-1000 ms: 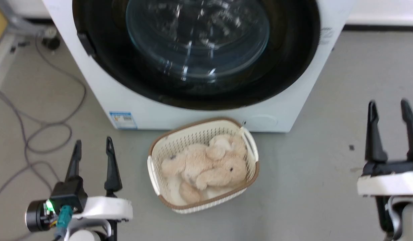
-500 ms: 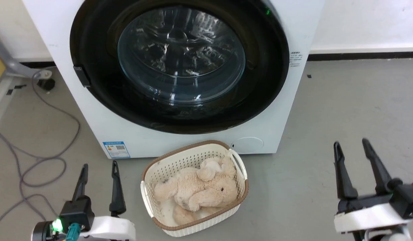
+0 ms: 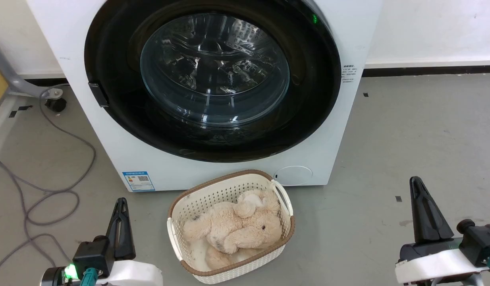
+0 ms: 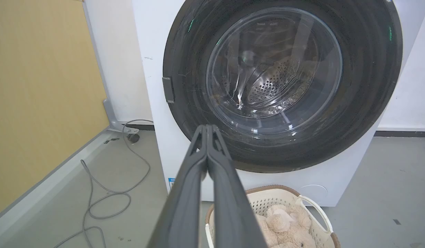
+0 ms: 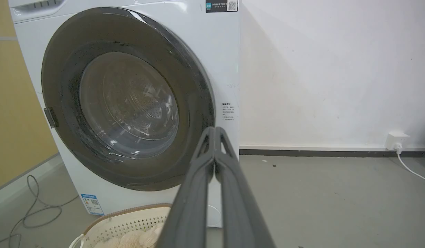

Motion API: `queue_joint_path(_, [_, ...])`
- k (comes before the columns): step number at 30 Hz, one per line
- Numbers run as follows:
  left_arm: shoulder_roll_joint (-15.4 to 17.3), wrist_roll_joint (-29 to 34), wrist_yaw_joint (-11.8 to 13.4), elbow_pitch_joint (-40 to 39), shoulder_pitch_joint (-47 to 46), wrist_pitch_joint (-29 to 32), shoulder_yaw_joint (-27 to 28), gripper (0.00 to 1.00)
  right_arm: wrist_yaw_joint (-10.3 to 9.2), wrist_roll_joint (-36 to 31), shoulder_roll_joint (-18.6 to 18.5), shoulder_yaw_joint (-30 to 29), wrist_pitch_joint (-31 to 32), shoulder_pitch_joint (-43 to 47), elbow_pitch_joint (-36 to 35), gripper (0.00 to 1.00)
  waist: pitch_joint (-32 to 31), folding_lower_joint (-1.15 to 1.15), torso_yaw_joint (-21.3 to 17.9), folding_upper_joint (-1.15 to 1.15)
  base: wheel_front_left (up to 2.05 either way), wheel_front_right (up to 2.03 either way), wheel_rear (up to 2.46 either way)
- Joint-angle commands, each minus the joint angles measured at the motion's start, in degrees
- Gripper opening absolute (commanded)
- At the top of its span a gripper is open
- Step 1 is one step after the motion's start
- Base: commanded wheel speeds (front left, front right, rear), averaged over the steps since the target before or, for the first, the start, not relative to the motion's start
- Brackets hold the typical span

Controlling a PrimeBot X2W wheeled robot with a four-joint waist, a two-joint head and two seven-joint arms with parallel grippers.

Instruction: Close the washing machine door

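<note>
The washing machine (image 3: 213,176) is white and stands straight ahead on the floor. Its round glossy black washing machine door (image 3: 213,79) lies flat against the machine's front, and the steel drum shows through the glass bowl window. The door (image 4: 281,82) looks flush in the left wrist view, and the door (image 5: 126,100) does too in the right wrist view. My left gripper (image 3: 121,202) is low at the left, shut and empty, fingertips pressed together (image 4: 207,128). My right gripper (image 3: 416,182) is low at the right, also shut and empty (image 5: 214,130). Both stand well short of the machine.
A cream basket (image 3: 229,186) holding a beige plush toy (image 3: 237,230) sits on the floor just in front of the machine, between my grippers. Grey cable (image 3: 50,198) loops on the floor at the left. A yellow panel (image 4: 37,86) stands left; a wall socket (image 5: 396,139) is far right.
Both grippers have gone from open to shut and sit lower in the head view. The head camera has tilted up, so the machine and basket appear lower.
</note>
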Motion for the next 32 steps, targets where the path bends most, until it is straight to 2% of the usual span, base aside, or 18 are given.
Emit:
queue_joint_path(1, [0.0, 0.1, -0.2, -0.2, 0.0, 0.4, 0.0, 0.00, 0.00, -0.2, 0.0, 0.1, 0.3, 0.0, 0.0, 0.00, 0.0, 0.01, 0.1, 0.00, 0.00, 0.00, 0.00])
queue_joint_path(32, [0.0, 0.9, -1.6, -1.4, -0.3, 4.1, -0.5, 0.00, -0.02, -1.7, 0.1, 1.0, 4.1, 0.2, -0.4, 0.00, -0.1, 0.01, 2.1, 0.00, 0.00, 0.00, 0.00])
